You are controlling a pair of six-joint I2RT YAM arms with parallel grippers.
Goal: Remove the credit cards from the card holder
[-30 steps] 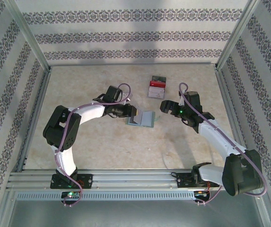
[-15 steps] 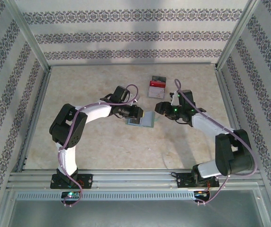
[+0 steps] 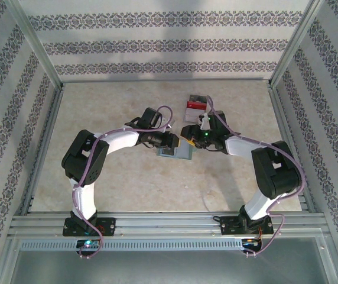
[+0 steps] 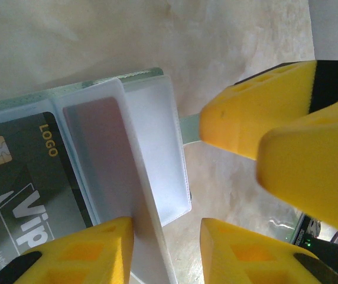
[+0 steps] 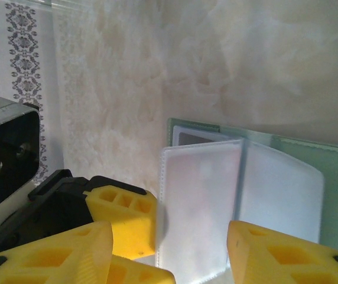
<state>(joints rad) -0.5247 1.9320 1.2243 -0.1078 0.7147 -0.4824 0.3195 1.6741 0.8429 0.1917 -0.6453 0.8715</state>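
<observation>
Marbled tabletop (image 3: pixel 98 177), centre frame: left gripper (image 4: pixel 166 232) and right gripper (image 5: pixel 169 248) straddled the card holder (image 3: pixel 181 154), clamping undeterminable; extraction judged pending, next needing a card (image 4: pixel 21 195) pinched.

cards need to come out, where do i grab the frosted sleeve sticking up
Pinch the frosted sleeve at its free rounded-corner edge, opposite the fold, approaching edge-on: it looks lifted off the card holder and thin, so squeeze across its flat faces.

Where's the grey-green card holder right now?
Top view: the flat grey-green card holder lies open mid-table, between the left pincer and right pincer, nearer the bases than the red-and-grey card stack.
</observation>
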